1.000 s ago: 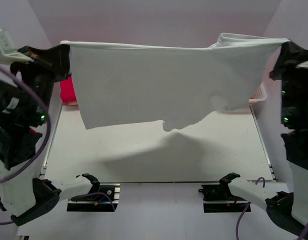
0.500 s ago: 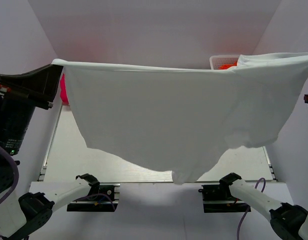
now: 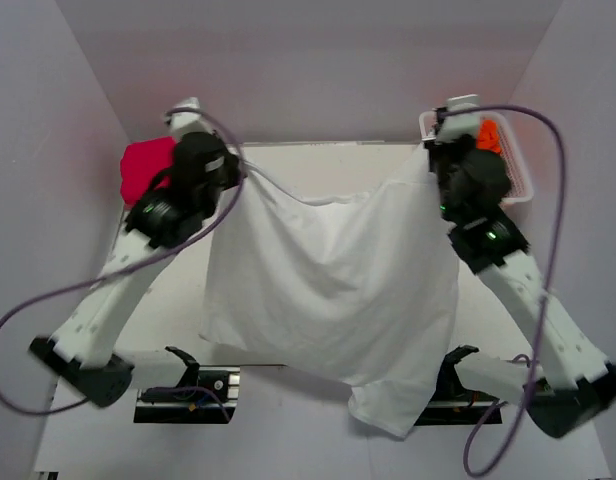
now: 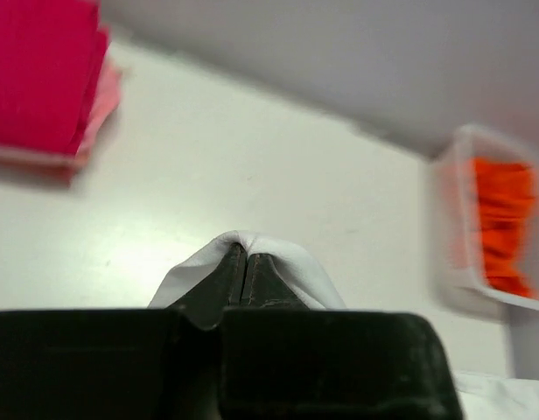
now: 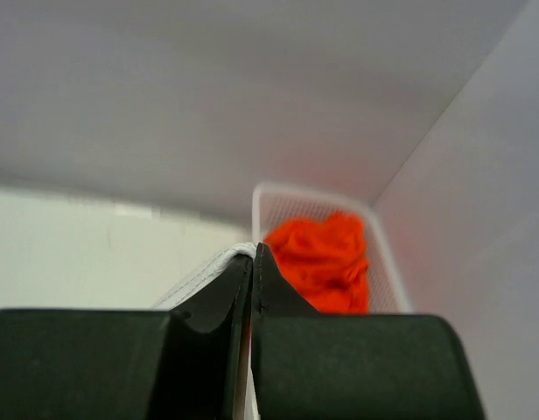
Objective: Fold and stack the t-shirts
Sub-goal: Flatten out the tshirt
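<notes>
Where its hem dips past the near edge of the counter (image 3: 173,300), the white t-shirt (image 3: 328,280) hangs spread. The left gripper (image 4: 242,262) and right gripper (image 5: 253,262) are clamped on its upper corners. Crimson-pink shirts (image 3: 140,168) fill the far-left corner, and the basket (image 5: 304,203) of orange shirts (image 5: 322,258) the far-right.

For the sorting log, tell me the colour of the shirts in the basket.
Bright orange shirts, clearest in the right wrist view.

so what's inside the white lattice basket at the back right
Crumpled bright orange t-shirts sit bunched in the basket. How many there are, and anything beneath them, is hidden by the top folds.
</notes>
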You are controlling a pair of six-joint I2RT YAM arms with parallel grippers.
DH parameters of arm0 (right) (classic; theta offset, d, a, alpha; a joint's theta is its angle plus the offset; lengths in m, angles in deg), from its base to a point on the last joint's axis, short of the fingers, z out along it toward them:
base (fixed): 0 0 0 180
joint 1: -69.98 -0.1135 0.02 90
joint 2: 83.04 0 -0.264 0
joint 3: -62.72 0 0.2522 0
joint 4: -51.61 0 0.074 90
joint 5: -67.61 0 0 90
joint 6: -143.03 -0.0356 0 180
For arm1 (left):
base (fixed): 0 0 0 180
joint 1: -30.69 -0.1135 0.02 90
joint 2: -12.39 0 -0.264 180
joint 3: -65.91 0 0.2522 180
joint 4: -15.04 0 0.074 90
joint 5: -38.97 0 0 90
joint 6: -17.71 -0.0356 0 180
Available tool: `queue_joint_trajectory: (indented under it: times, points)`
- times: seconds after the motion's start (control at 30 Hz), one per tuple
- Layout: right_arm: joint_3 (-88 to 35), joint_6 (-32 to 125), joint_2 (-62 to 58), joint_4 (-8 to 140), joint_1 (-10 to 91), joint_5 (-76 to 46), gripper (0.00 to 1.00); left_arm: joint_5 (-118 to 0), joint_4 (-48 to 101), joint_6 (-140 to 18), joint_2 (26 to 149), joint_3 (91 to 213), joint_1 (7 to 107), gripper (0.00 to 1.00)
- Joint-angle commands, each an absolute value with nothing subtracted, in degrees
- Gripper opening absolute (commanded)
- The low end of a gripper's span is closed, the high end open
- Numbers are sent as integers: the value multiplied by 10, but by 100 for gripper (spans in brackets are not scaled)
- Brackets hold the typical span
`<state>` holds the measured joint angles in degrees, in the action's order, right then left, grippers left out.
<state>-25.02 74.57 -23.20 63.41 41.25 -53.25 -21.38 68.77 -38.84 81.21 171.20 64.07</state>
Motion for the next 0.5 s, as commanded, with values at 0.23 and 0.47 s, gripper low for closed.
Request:
queue_joint_trajectory:
  times: [0.23,0.47]
  points:
    - [-327,638,149,605,479,-559,0,-258,746,-312,1237,1823,491,0]
    - [-566,647,375,648,511,-534,0,-357,650,-401,1476,2052,441,0]
